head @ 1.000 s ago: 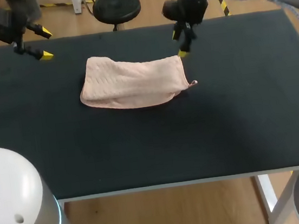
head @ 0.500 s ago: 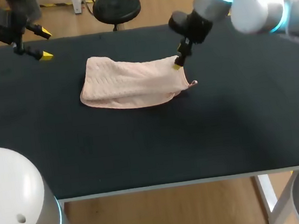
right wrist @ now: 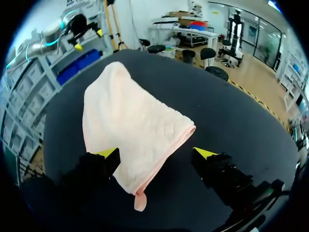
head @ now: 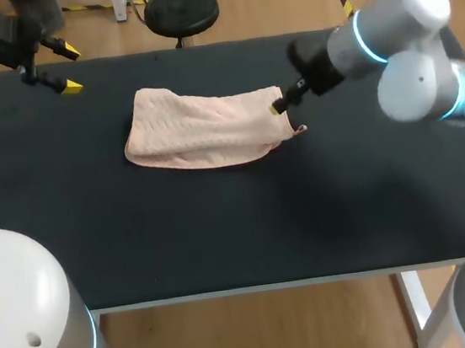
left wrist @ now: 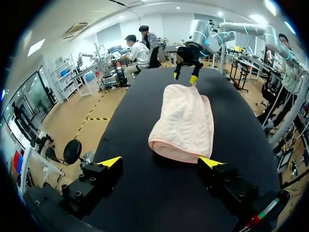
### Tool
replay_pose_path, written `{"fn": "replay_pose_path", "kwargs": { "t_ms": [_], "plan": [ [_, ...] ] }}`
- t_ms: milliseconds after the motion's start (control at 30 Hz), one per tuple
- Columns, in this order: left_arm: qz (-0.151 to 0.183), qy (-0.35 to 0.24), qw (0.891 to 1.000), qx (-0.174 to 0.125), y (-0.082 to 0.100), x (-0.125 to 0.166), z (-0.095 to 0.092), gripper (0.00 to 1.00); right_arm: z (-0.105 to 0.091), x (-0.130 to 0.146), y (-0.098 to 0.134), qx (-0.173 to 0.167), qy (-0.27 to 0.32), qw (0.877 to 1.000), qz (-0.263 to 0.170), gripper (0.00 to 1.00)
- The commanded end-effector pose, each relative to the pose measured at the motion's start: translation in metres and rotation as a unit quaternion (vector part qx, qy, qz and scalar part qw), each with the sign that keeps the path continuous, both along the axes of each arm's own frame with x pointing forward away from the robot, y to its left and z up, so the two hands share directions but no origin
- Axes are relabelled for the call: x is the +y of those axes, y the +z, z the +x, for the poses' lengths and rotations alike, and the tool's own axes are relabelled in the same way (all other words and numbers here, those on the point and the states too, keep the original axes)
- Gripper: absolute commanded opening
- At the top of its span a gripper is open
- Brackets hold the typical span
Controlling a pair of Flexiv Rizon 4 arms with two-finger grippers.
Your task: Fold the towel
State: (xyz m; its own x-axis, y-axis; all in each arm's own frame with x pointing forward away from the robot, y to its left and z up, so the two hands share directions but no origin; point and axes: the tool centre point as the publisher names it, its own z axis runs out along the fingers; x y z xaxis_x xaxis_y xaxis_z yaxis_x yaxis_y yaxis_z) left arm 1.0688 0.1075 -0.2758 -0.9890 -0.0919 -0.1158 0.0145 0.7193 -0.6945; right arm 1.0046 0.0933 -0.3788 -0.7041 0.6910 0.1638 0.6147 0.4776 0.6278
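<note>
The soft pale pink cloth towel (head: 206, 130) has a woven, slightly ribbed texture. The flat black surface (head: 222, 226) looks matt. The rounded silver arm shell (head: 416, 7) is smooth and glossy.

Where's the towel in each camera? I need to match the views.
Head view: towel left of the table's middle, right gripper at its right end.
Left wrist view: towel ahead of the open left gripper, stretching to the right gripper.
Right wrist view: towel ahead of the open right gripper, its end between the fingers.
Shared landmark: the right gripper's yellow tips.
</note>
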Motion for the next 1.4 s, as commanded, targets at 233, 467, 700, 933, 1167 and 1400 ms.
{"fn": "replay_pose_path", "kwargs": {
  "t_ms": [233, 467, 700, 933, 1167, 1400],
  "plan": [
    [0.0, 0.0, 1.0, -0.002, -0.001, 0.0, -0.001, 1.0, 0.006, 0.011, 0.011, -0.061, 0.036, 0.997, 0.029, 1.0],
    [0.0, 0.0, 1.0, -0.002, -0.001, 0.0, -0.001, 1.0, 0.006, 0.005, 0.029, -0.057, 0.057, 0.996, -0.028, 1.0],
    [0.0, 0.0, 1.0, -0.002, -0.001, 0.0, -0.001, 1.0, 0.007, 0.006, 0.034, -0.057, 0.077, 0.994, -0.042, 1.0],
    [0.0, 0.0, 1.0, -0.002, -0.001, 0.0, -0.001, 1.0, 0.007, 0.006, 0.034, -0.057, 0.077, 0.994, -0.042, 1.0],
    [0.0, 0.0, 1.0, -0.002, -0.001, 0.0, -0.001, 1.0, 0.01, 0.004, 0.034, -0.04, 0.058, 0.997, -0.023, 1.0],
    [0.0, 0.0, 1.0, -0.002, -0.001, 0.0, -0.001, 1.0, 0.017, -0.002, 0.038, 0.036, -0.081, 0.991, 0.099, 1.0]
  ]
}}
